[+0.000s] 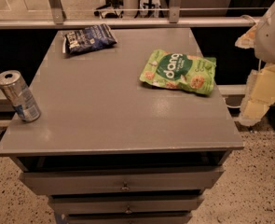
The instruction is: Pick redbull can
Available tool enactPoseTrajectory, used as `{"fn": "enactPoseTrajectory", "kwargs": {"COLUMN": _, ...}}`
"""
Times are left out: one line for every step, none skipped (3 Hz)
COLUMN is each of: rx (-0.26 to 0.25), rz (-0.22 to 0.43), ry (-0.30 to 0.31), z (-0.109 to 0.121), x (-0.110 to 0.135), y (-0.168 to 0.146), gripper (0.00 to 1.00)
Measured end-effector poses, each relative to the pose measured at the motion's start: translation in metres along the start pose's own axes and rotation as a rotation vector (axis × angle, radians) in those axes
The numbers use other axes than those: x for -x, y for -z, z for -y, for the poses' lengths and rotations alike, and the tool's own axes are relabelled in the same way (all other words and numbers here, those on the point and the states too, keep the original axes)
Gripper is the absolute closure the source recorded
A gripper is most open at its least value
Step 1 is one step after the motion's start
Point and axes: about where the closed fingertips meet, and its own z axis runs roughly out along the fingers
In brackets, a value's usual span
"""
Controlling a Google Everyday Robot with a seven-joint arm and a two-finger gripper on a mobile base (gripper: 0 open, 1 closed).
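Observation:
The redbull can [18, 96] is a slim silver can with blue panels and a shiny top with a pull tab. It stands upright, seen leaning in the view, at the left edge of the grey drawer cabinet's top [104, 111]. My gripper [260, 94] hangs off the right side of the cabinet, beyond its right edge, under the white arm joint [273, 31]. It is far from the can, across the whole width of the top.
A green snack bag [179, 72] lies flat at the right middle of the top. A dark blue snack bag [88, 38] lies at the back left. A metal rail [127, 22] runs behind the cabinet. Drawers [123, 181] are below the front edge.

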Motion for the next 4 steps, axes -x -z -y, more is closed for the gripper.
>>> {"fn": "enactPoseTrajectory", "kwargs": {"rx": 0.0, "rz": 0.0, "ry": 0.0, "z": 0.0, "x": 0.0, "y": 0.0, "gripper": 0.0}}
{"fn": "enactPoseTrajectory", "kwargs": {"rx": 0.052, "rz": 0.091, "ry": 0.012, "z": 0.001, "x": 0.016, "y": -0.023, "gripper": 0.0}}
{"fn": "enactPoseTrajectory", "kwargs": {"rx": 0.107, "rz": 0.264, "ry": 0.038, "z": -0.006, "x": 0.06, "y": -0.052, "gripper": 0.0}}
{"fn": "enactPoseTrajectory", "kwargs": {"rx": 0.159, "rz": 0.467, "ry": 0.058, "z": -0.014, "x": 0.128, "y": -0.071, "gripper": 0.0}}
